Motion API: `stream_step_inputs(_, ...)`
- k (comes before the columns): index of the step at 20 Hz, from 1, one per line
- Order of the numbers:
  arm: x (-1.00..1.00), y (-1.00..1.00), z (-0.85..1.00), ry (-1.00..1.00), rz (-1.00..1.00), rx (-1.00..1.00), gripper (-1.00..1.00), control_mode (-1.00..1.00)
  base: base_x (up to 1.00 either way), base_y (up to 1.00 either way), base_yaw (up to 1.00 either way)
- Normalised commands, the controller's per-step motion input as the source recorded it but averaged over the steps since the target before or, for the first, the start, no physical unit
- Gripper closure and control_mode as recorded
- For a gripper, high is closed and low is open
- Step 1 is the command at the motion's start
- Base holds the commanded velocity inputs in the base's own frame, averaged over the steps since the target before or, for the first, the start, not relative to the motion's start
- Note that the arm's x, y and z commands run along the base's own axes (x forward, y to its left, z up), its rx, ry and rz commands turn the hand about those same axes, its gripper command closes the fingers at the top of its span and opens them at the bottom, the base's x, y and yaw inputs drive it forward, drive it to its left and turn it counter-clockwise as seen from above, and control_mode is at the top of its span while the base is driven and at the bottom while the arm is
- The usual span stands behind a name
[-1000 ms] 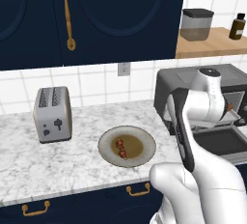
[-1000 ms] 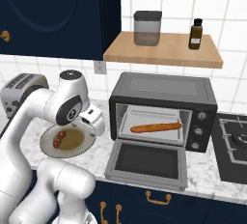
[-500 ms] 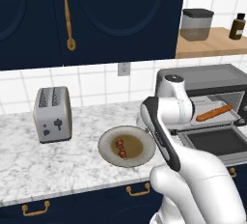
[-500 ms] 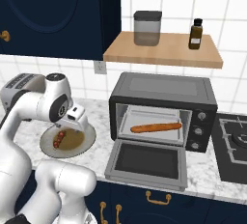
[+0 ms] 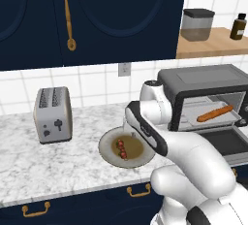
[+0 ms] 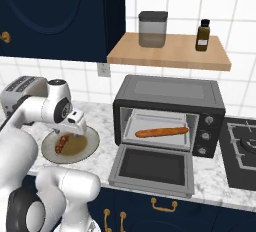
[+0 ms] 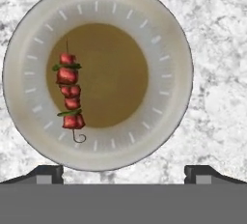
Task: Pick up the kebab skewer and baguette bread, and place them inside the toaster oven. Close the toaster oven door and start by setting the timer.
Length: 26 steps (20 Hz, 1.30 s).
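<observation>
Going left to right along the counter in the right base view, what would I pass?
Silver toaster → plate holding the kebab skewer → toaster oven, its door folded down and the baguette bread on its rack → stove burner.

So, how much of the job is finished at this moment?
Done: the baguette bread lies on the rack inside the toaster oven. In hand: the open, empty gripper hangs over the plate, above the kebab skewer. Left: grasp and load the skewer, shut the toaster oven door, set the timer.
</observation>
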Motion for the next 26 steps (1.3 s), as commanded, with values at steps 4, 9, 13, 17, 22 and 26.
stream_step_inputs(4, 0.28, 0.07, -0.38, 0.02, 0.07, 0.00, -1.00, -1.00, 0.00, 0.00, 0.00)
stream_step_inputs(9, 0.20, 0.26, -0.56, 0.00, 0.05, -0.01, -1.00, -1.00, 0.00, 0.00, 0.00)
stream_step_inputs(13, 0.01, 0.32, -0.52, 0.00, 0.06, -0.01, -1.00, -1.00, 0.00, 0.00, 0.00)
stream_step_inputs(17, 0.11, 0.17, -0.37, 0.00, 0.04, 0.00, -1.00, -1.00, 0.00, 0.00, 0.00)
stream_step_inputs(22, 0.14, 0.06, -0.36, 0.00, 0.04, 0.00, -1.00, -1.00, 0.00, 0.00, 0.00)
stream_step_inputs(26, 0.19, 0.08, -0.33, 0.00, 0.00, 0.00, -1.00, -1.00, 0.00, 0.00, 0.00)
